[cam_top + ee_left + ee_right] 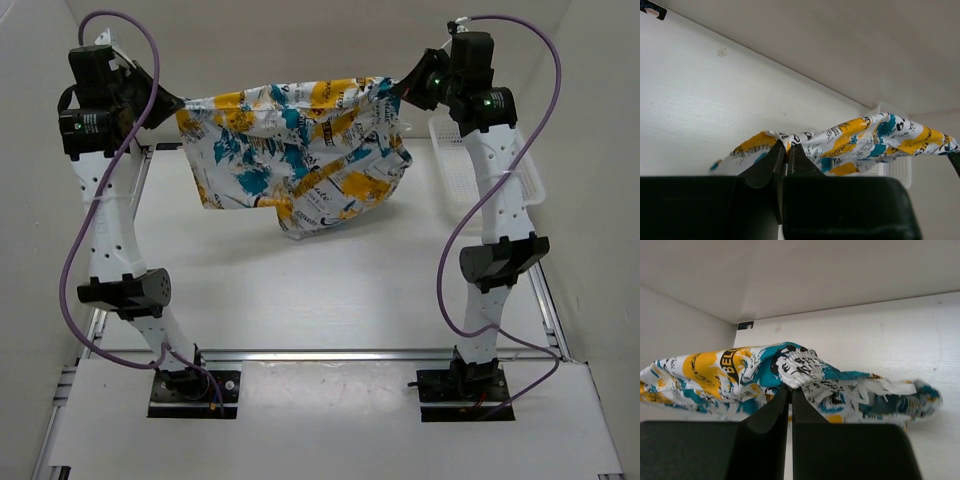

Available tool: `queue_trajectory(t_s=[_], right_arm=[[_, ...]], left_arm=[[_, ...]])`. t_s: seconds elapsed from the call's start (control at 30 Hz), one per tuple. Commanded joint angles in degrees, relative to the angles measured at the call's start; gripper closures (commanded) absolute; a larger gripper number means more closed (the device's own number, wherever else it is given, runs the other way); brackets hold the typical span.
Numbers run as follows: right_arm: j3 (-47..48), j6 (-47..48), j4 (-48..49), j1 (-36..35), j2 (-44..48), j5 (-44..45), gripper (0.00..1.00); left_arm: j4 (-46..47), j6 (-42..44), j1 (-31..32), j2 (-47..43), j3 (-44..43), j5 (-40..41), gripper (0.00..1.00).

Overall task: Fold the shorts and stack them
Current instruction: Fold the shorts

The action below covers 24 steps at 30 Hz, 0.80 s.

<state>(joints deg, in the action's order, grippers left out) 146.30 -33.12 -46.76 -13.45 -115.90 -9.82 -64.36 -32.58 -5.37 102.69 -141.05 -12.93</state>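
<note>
The shorts, white with yellow, teal and black print, hang stretched in the air between my two grippers over the far half of the table. My left gripper is shut on their left top corner; in the left wrist view its gripper pinches the cloth. My right gripper is shut on the right top corner; in the right wrist view its gripper pinches a bunched edge of the shorts. The lower part sags toward the table.
A white lattice basket stands at the far right behind the right arm, and shows in the left wrist view. White walls enclose the table on the left, back and right.
</note>
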Motion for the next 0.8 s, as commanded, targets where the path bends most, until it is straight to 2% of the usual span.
queue_trajectory(t_s=[0.0, 0.17, 0.33, 0.57, 0.77], right_arm=[[3.14, 1.4, 2.2, 0.36, 2.51, -6.69, 1.0], [-8.2, 4.11, 2.91, 0.36, 11.82, -6.7, 1.0], [-20.06, 7.02, 2.29, -0.78, 25.53, -5.3, 1.0], [-21.32, 8.78, -4.29, -1.31, 38.71, -4.24, 1.0], [-22.99, 8.26, -9.92, -1.31, 43.29, -1.34, 1.0]], left_arm=[[3.79, -1.0, -0.96, -7.4, 0.76, -2.98, 0.9], [3.28, -0.47, -2.36, -12.51, 3.77, -1.93, 0.9], [-0.24, 0.06, -5.0, -20.14, 3.77, -1.32, 0.9], [-1.56, -0.99, -5.71, -29.38, 3.86, 3.68, 0.9], [-2.18, -1.0, -5.71, -31.15, 0.61, 5.46, 0.9]])
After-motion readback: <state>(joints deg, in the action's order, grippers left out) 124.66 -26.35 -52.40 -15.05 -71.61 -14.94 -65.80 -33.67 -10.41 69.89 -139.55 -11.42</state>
